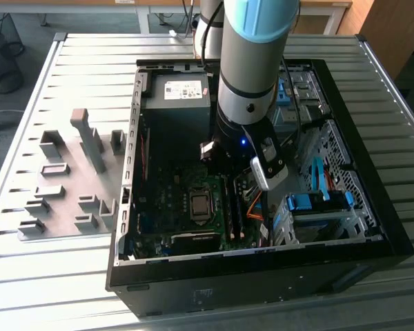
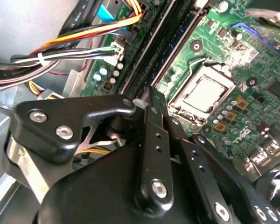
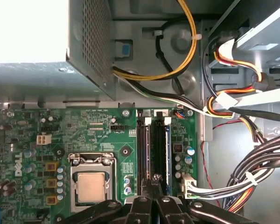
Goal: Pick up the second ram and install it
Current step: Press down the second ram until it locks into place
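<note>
My gripper (image 3: 154, 179) is down inside the open computer case (image 1: 124, 207), its black fingers shut together with the tips right over the memory slots (image 3: 143, 149) beside the processor socket (image 3: 91, 186). A long dark ram (image 3: 157, 148) stands edge-up in the slot under the fingertips, and I cannot tell whether the tips pinch it or only touch its top edge. In the second wrist view the gripper (image 2: 147, 93) meets the same row of slots (image 2: 170, 44). The arm's wrist (image 1: 245, 131) hides the fingers in the exterior view.
Bundled cables (image 3: 252, 172) and a metal drive cage (image 1: 317, 207) crowd one side of the slots. The power supply (image 1: 176, 103) sits at the far end of the case. Grey fixture blocks (image 1: 76, 179) stand on the ribbed table at the exterior view's left.
</note>
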You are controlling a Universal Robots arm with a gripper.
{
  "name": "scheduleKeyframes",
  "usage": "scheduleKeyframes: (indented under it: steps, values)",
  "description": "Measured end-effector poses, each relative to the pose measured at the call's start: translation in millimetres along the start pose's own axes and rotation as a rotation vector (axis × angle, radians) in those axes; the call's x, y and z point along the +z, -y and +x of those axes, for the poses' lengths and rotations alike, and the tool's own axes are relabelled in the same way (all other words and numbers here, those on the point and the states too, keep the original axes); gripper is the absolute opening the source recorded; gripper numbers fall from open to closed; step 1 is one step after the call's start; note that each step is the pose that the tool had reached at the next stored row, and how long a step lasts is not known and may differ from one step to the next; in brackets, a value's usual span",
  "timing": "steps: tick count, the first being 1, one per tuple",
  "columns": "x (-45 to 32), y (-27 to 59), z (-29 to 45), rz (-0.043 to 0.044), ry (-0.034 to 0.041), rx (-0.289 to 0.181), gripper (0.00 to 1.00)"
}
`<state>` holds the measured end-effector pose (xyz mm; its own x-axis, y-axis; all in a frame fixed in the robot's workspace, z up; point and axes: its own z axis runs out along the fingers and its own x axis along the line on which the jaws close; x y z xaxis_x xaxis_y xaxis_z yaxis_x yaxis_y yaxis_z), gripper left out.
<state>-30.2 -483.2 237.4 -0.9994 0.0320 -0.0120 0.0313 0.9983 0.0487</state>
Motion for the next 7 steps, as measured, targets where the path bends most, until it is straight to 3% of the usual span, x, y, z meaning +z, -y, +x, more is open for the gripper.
scheduleKeyframes:
  steps: [7]
  values:
    - [-0.9, 0.0, 0.0, 0.0002, -0.0001, 0.000, 0.10]
